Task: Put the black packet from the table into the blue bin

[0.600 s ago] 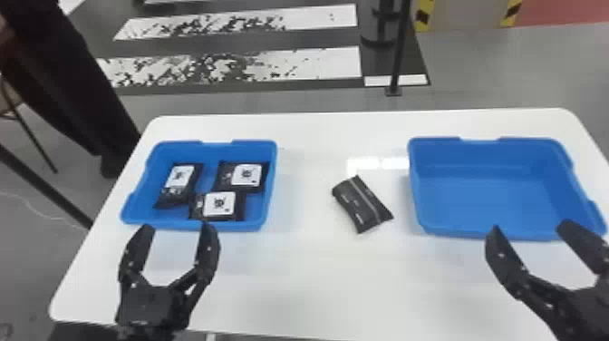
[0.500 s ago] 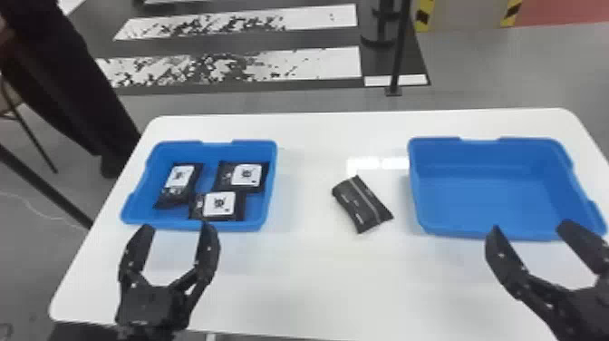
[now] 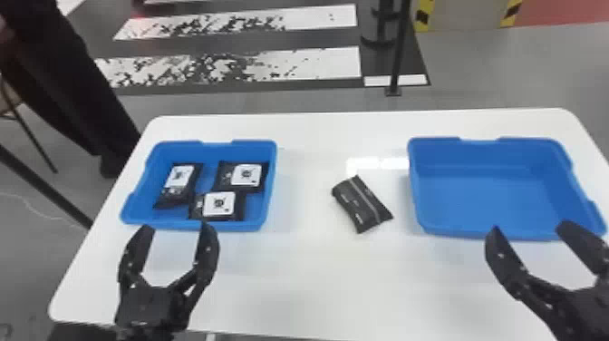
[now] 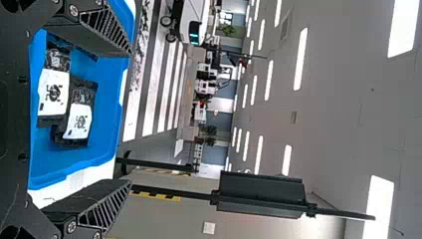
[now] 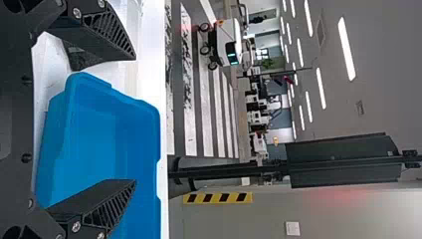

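My left gripper (image 3: pixel 176 226) and right gripper (image 3: pixel 529 226) both have jaws open. Black packet (image 3: pixel 361 204) lies on the table (image 3: pixel 308 272), between left bin (image 3: pixel 204 152) and right bin (image 3: pixel 480 199); its print's too small to read. Right wrist view: finger partly hides it.

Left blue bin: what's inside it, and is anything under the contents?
The left blue bin holds a left packet, a far right packet and a near packet, all black and white-labelled. What lies beneath them is covered, so I can't tell.
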`<move>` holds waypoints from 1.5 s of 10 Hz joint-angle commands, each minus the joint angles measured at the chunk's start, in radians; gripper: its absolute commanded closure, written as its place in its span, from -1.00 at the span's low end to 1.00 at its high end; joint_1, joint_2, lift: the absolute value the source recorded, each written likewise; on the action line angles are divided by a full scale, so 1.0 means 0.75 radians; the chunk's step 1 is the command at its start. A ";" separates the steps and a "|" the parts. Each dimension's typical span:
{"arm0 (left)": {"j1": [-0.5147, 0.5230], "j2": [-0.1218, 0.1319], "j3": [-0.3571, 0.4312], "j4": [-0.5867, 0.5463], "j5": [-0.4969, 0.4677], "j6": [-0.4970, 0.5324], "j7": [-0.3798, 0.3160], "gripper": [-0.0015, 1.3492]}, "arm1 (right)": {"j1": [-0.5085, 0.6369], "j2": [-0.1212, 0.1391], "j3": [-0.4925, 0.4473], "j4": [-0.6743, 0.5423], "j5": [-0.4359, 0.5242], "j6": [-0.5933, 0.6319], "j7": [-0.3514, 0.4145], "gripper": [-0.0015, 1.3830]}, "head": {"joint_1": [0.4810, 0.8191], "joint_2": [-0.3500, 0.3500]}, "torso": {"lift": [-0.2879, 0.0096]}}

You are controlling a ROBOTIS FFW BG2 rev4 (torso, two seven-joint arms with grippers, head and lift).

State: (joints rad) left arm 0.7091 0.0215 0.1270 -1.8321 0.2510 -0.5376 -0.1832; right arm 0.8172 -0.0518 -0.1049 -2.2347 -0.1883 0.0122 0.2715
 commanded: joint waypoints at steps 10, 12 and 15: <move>-0.428 0.039 -0.244 0.092 -0.300 0.510 -0.206 -0.81 | -0.003 0.002 -0.004 0.003 -0.001 0.000 0.000 -0.80 | 0.27 -0.23 | 0.20; -0.602 0.029 -0.329 0.232 -0.305 0.576 -0.242 -0.81 | -0.007 0.002 -0.004 0.007 -0.001 0.000 0.000 -0.80 | 0.27 -0.37 | 0.20; -0.766 -0.010 -0.366 0.376 -0.420 0.704 -0.263 -0.82 | -0.010 0.002 -0.004 0.010 -0.004 0.000 0.000 -0.80 | 0.27 -0.52 | 0.20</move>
State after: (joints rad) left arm 0.1555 0.0187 -0.1392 -1.5702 -0.0541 -0.0311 -0.3807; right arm 0.8099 -0.0506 -0.1077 -2.2277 -0.1911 0.0122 0.2715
